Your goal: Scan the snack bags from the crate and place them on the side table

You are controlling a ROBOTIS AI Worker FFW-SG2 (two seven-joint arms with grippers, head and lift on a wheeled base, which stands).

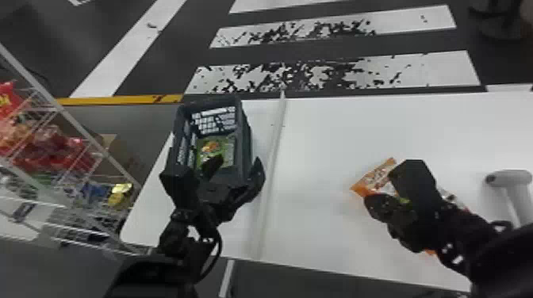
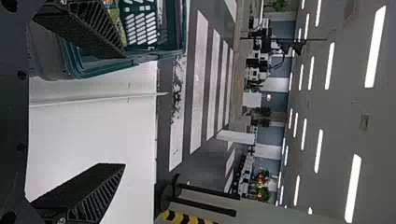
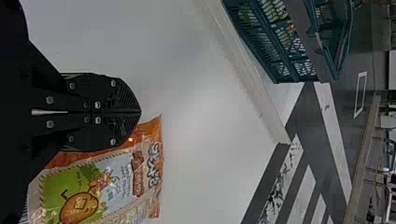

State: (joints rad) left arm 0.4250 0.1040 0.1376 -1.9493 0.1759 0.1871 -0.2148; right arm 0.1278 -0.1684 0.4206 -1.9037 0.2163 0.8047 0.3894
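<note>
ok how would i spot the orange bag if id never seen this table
On the big white table, go to the robot's right-hand side. There, partly hidden behind the closed right hand, lies a snack bag with a cartoon potato on green. Its orange edges set it apart from the mostly green bag in the crate.

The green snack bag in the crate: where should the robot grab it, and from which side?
Probably best from above, pinching the green snack bag around its middle. It lies inside the crate, whose walls stand around it and block the sides, while the top is open. The bag's broad printed face shows through that opening, so a downward reach should meet it.
</note>
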